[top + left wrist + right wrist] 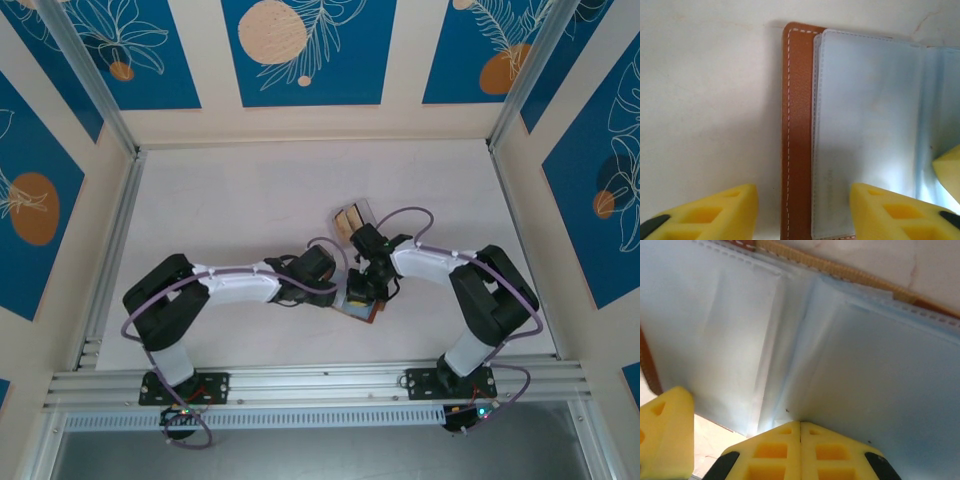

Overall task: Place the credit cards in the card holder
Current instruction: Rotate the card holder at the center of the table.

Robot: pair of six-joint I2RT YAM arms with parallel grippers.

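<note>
**Card holder spread open, cards waiting in their box**

The card holder [360,303] lies open on the pale surface [230,210], just below the middle of the overhead view. Its grey-blue sleeves [865,115] face up, and its brown stitched edge [792,125] runs down the middle of the left wrist view. It seems to be spread flat so that a pocket can be reached.

The left fingers [705,212] stand apart at the bottom of that view, one over bare surface and one over the sleeves. They straddle the brown edge and grip nothing, and look placed to steady the cover.

The right fingers [775,455] are pressed together at the bottom of their own view, tips at the fold between two sleeves. Whether a thin leaf is pinched between them I cannot tell, but the pose would suit parting a pocket.

The credit cards [349,221] sit in a clear plastic box [368,207] just above the two wrists, apart from the holder. I can see none in a sleeve.
</note>
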